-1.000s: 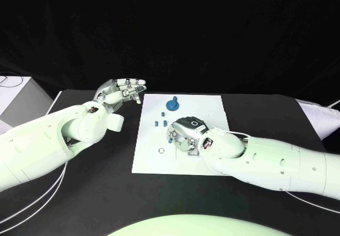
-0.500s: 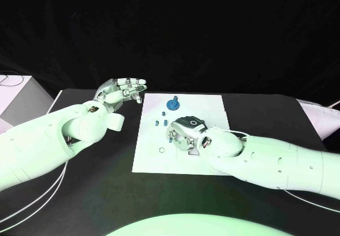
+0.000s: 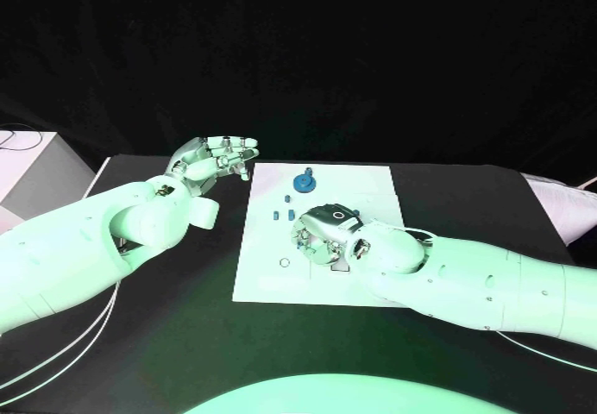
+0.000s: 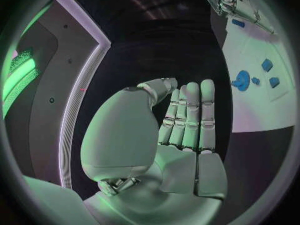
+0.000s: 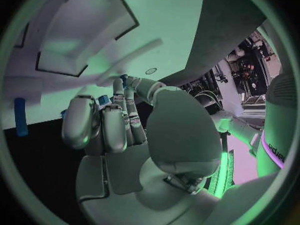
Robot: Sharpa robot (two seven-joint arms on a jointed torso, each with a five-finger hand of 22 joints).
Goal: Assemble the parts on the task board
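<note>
Lying on one task board [image 3: 267, 280], several blue parts [image 3: 303, 183], count unclear.

A black bench [image 3: 149, 345] is stretching across under everything, white cables [image 3: 75, 341] trailing over it below the left robot hand [image 3: 214, 159]. A pale box [image 3: 31, 172] is sitting off beyond that robot hand's outer side, a thin cable resting on top.

We count one white task board [image 3: 267, 276], two hands, and at least four small blue parts [image 3: 303, 183].
</note>
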